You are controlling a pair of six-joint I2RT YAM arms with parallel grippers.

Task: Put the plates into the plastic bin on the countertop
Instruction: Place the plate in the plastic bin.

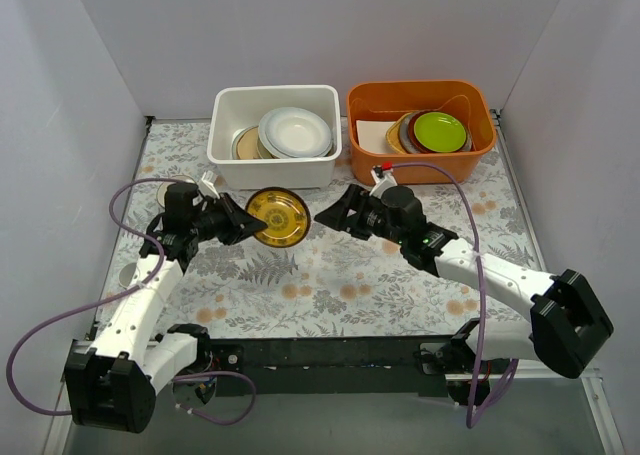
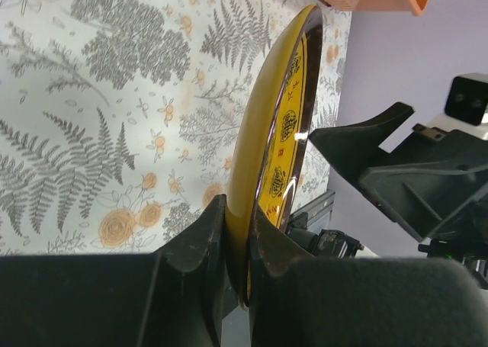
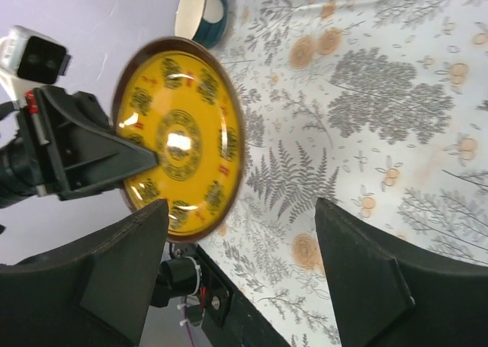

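My left gripper (image 1: pixel 240 220) is shut on the rim of a small dark-yellow patterned plate (image 1: pixel 278 218) and holds it on edge above the fern-print countertop (image 1: pixel 330 285), just in front of the white plastic bin (image 1: pixel 270 171). In the left wrist view the plate (image 2: pixel 278 126) stands clamped between my left gripper's jaws (image 2: pixel 238 232). My right gripper (image 1: pixel 330 210) is open and empty, facing the plate's patterned face (image 3: pixel 179 137) a short way off; its jaws (image 3: pixel 240 263) stand wide apart. The bin holds a white plate (image 1: pixel 296 132) and a beige one (image 1: pixel 245 143).
An orange tub (image 1: pixel 420 167) right of the bin holds a stack topped by a lime-green plate (image 1: pixel 440 131). A teal-rimmed bowl (image 3: pixel 200 11) sits on the cloth beyond the left arm. Grey walls close in the back and sides.
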